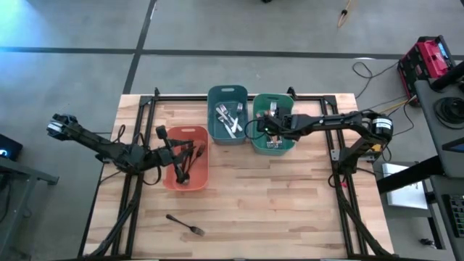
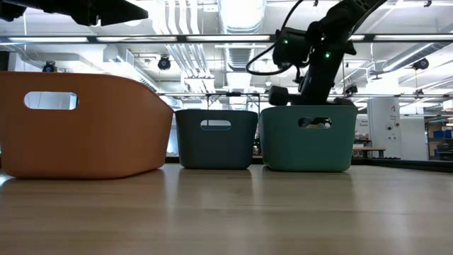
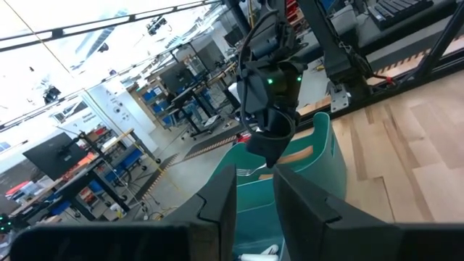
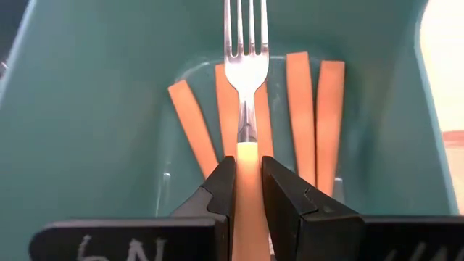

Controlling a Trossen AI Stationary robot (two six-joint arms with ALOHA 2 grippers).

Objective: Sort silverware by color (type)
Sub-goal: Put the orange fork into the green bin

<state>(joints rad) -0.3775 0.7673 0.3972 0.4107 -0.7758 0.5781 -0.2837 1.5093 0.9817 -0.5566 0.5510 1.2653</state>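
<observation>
My right gripper (image 1: 273, 128) reaches slanting down into the green bin (image 1: 286, 109) and is shut on a fork (image 4: 245, 58) with silver tines and an orange handle. Several more orange handles (image 4: 317, 109) lie on that bin's floor. The blue bin (image 1: 216, 109) holds plain silver utensils (image 1: 230, 119). The salmon bin (image 1: 197, 174) holds dark ones (image 1: 183, 168). One dark fork (image 1: 185, 225) lies flat on the table near the front edge. My left gripper (image 1: 176, 150) hovers level above the salmon bin, open and empty (image 3: 255, 210). My right gripper pinches the fork's orange handle (image 4: 247, 156) between its two fingers, close to where the handle meets the silver neck. The fingers come slanting down from the table's right and lie along the fork, tines pointing away from them. The fork is held above the handles on the green bin's floor.
The three bins stand side by side toward the table's far edge, seen in the low view as salmon (image 2: 85, 124), blue (image 2: 216, 138) and green (image 2: 308, 138). A black frame (image 1: 145, 109) runs around the table. Bare wood lies in front of the bins.
</observation>
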